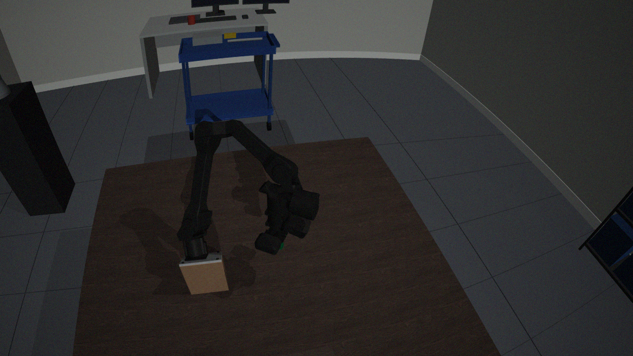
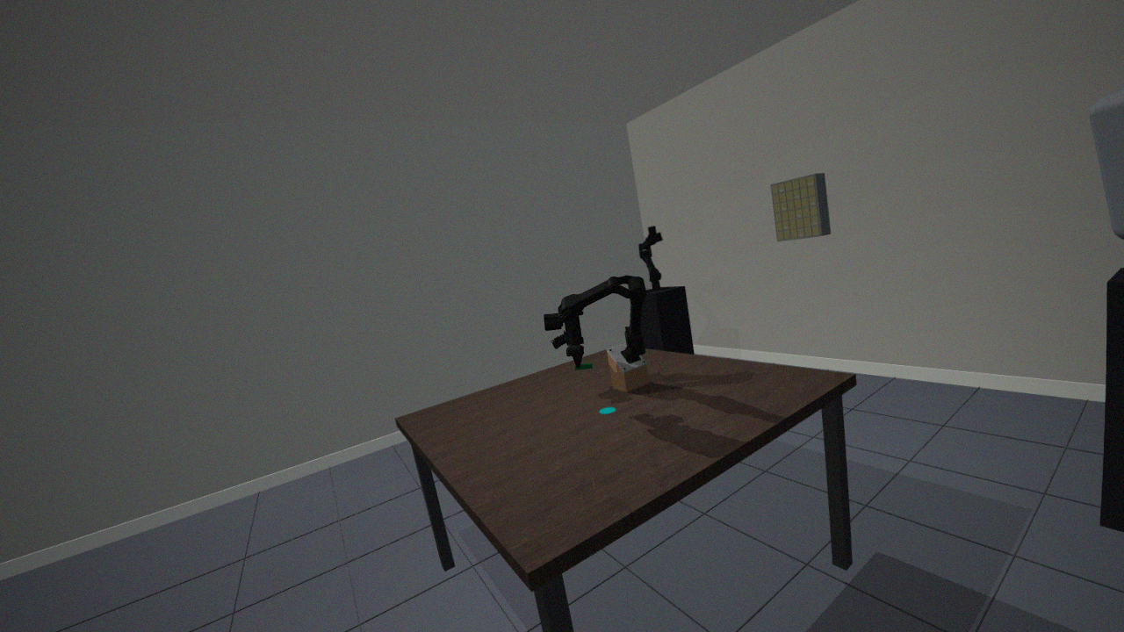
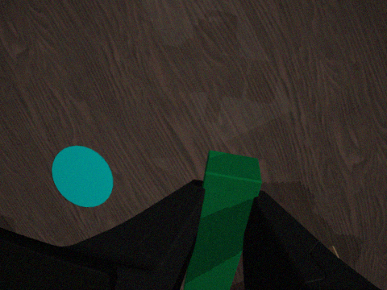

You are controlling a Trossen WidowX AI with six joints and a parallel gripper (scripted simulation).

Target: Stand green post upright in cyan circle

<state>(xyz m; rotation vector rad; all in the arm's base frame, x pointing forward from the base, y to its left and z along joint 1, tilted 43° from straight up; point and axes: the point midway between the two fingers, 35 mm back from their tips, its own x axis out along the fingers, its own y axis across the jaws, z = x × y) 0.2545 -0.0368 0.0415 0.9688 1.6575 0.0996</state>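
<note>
My gripper [image 3: 226,198] [image 1: 273,245] [image 2: 578,361] is shut on the green post [image 3: 222,237] [image 1: 282,244] [image 2: 584,367]. In the wrist view the post runs between the two dark fingers, and its far end sticks out past the fingertips over the dark wooden table [image 3: 215,48] [image 2: 550,487]. The gripper holds it well above the table; its lower end does not touch the wood. The cyan circle [image 3: 82,176] [image 2: 606,410] is a flat disc on the table, to the left of the post in the wrist view and apart from it. In the top view the arm hides the circle.
The arm's base sits on a tan block [image 1: 205,276] [image 2: 626,377] on the table, close to the gripper. Beyond the table's far edge stand a blue cart [image 1: 227,104] and a white desk [image 1: 159,26]; a black cabinet [image 1: 30,150] stands to the left of the table in the top view.
</note>
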